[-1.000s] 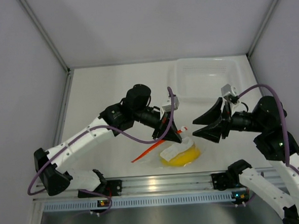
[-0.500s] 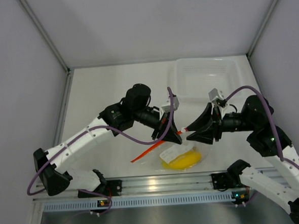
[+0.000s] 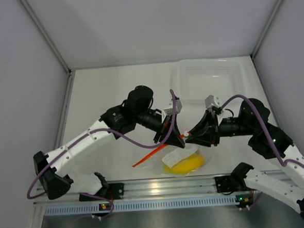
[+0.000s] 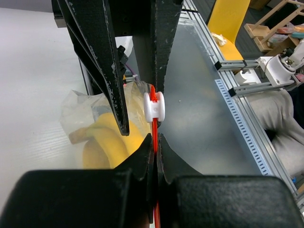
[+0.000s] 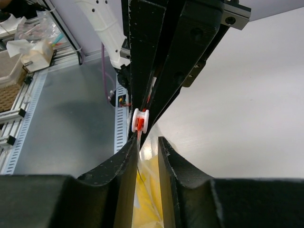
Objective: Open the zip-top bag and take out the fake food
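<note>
left gripper [image 4: 153, 151] is clamped on the orange-red zipper strip [image 4: 154, 130] of the zip-top bag [image 3: 174, 156]. the bag sits at the table's near edge between the arms, banana bunch [image 3: 188, 165] inside. right gripper [image 5: 144, 142] is narrowly open and holds nothing, white slider [image 5: 141, 120] just past its tips. film looks thin, soft, slippery, so i'd pinch the rigid slider, not the plastic.

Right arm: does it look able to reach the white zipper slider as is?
Probably yes. The white slider sits just ahead of the right gripper, in line with its open gap. The left gripper clamps the zipper strip close by, so it's tight.
</note>
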